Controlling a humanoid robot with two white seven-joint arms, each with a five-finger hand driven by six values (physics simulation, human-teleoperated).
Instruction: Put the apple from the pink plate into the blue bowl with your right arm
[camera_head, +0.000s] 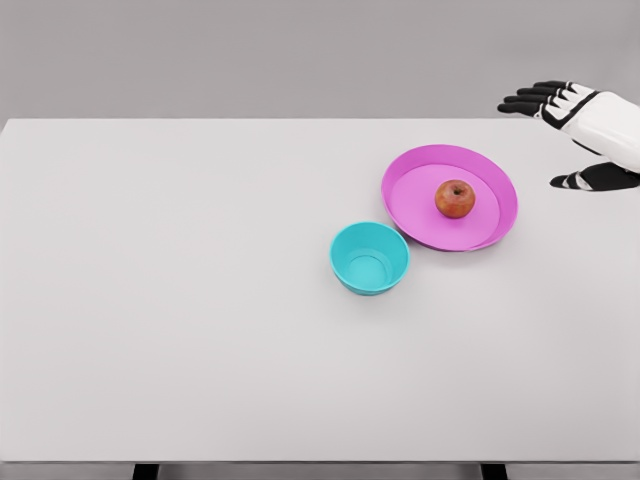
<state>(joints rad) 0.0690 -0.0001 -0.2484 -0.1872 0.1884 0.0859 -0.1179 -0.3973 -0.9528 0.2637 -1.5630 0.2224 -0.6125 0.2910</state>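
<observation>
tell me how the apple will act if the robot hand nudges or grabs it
The apple is round and sits loose on the pink plate, so a nudge would probably roll it toward the raised rim. It looks firm, so it should keep its shape in a grasp. Its smooth skin may slip unless the right robot hand, now open beyond the plate, wraps well around it.
</observation>
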